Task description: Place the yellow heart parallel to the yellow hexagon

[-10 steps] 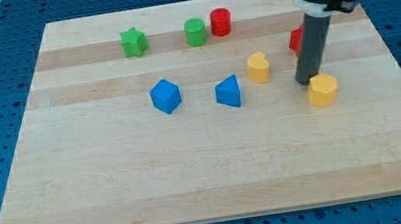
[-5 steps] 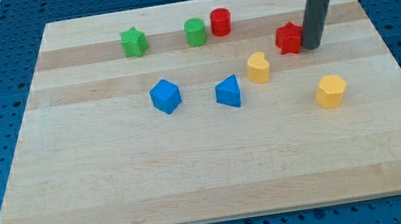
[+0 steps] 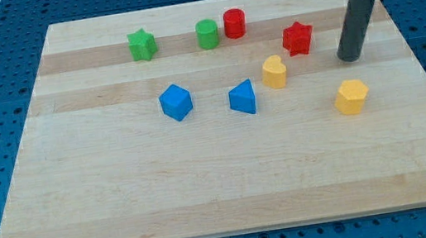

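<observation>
My tip [image 3: 350, 59] rests on the wooden tabletop [image 3: 206, 187] in the upper right part of the view, touching nothing: the red star [image 3: 298, 38] stands to its left with a clear gap, and the yellow hexagon [image 3: 351, 97] lies below it toward the view's bottom, near but apart. I have no fingers to open or close, only this dark rod, so there is no grip to speak of and I hold nothing. The yellow heart [image 3: 274, 72], the block I am meant to move, sits left of my tip, below and just left of the red star, with the blue triangular block [image 3: 243, 98] near it on its lower left. The heart and the hexagon are well apart, the hexagon lower and farther to the view's right, so I judge the placing not yet done: the heart still has to be pushed until it lines up alongside the hexagon. For that I would have to get round to the heart's upper left side, passing the red star without knocking it. The blue cube [image 3: 175, 102], green star [image 3: 142, 45], green cylinder [image 3: 207, 34] and red cylinder [image 3: 234, 23] stand farther left, away from this work.
</observation>
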Motion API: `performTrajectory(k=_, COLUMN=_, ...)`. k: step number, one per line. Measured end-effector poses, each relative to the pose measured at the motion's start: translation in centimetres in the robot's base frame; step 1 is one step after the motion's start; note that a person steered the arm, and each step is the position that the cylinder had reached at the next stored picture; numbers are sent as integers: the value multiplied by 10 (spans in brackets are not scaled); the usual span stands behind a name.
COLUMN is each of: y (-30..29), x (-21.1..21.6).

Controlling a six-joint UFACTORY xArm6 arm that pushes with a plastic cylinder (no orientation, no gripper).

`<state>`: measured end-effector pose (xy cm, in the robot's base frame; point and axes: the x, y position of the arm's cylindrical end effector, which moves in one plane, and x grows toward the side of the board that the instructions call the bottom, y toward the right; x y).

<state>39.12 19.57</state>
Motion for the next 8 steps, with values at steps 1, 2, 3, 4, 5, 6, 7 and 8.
performTrajectory(k=1, y=-10, x=22)
performTrajectory(k=2, y=-33, x=28)
performTrajectory(k=3, y=-56, x=18)
performTrajectory(k=4, y=-84, x=-1)
performTrajectory(k=5, y=-92, x=-29)
performTrajectory(k=6, y=-92, x=-60)
performTrajectory(k=7, y=-92, x=-83)
performTrajectory(k=8, y=-101, x=-81)
